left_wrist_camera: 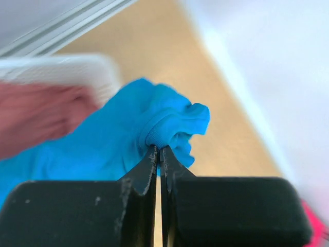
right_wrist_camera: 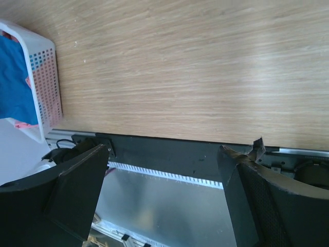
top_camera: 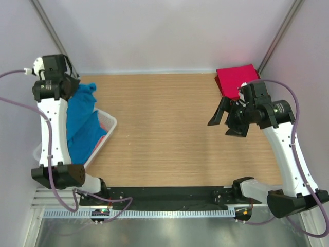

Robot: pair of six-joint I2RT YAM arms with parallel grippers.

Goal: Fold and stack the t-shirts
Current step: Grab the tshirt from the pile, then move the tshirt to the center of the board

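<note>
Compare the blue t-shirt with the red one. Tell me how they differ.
The blue t-shirt is bunched and unfolded; the red t-shirt is folded into a flat rectangle. The blue one spills from the basket on the left; the red one lies at the table's far right corner. The left gripper is shut on the blue one; no gripper holds the red one. Both are plain, single-coloured cloth.

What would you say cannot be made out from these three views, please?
Top external: the left arm covers much of the blue t-shirt and basket, so the basket's contents are hidden.
Left wrist: the pink fabric is blurred; shirt count unclear.
Top external: the right arm overlaps a corner of the red t-shirt.
Right wrist: frame edges crop the open right gripper.
</note>
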